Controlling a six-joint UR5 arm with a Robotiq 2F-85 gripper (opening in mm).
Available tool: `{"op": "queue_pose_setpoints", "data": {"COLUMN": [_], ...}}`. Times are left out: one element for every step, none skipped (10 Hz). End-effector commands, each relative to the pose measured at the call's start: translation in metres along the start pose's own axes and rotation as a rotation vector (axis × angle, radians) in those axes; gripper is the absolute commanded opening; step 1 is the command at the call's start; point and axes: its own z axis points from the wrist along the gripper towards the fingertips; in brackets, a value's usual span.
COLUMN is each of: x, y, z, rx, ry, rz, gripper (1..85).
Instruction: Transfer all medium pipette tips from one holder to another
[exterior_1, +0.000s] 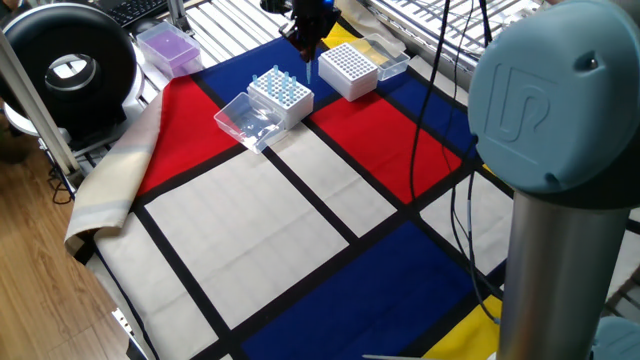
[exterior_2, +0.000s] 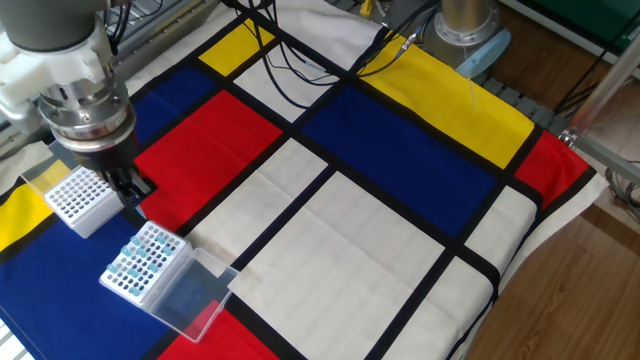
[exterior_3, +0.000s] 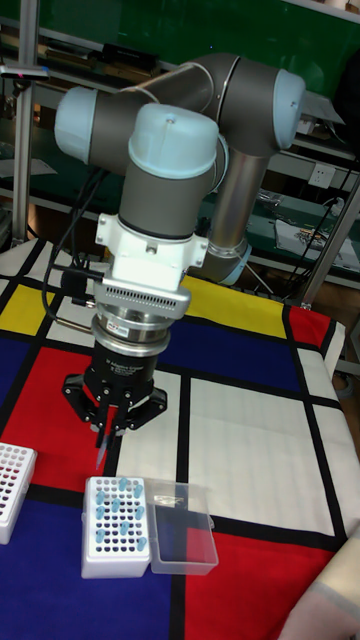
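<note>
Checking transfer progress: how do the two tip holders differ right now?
1. The near holder has pale-blue tips standing in it; the far holder shows only empty holes.
2. The gripper hangs above the near holder with one tip in its fingers; the far holder sits off to the side.
Shared: both are white gridded blocks with clear lids open.

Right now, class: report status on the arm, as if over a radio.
Gripper shut on one tip, lifted above the tip box. Remaining tips in that box. Empty holder beside it. Nothing in the way.
</note>
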Motion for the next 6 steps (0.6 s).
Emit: {"op": "queue_pose_setpoints", "data": {"x": [0.007,0.012,0.016,0.019,0.022,0.023], "y": [-0.019,-0.030,-0.037,-0.043,-0.046,-0.044], "z": [0.000,0.004,0.008,0.010,0.013,0.014], "rx": [0.023,0.040,0.051,0.065,0.063,0.053], "ry": [-0.015,-0.020,-0.022,-0.023,-0.026,-0.029], "rz": [-0.022,-0.032,-0.036,-0.039,-0.041,-0.041], "gripper": [1.3,1.3,1.3,1.3,1.3,1.3]}}
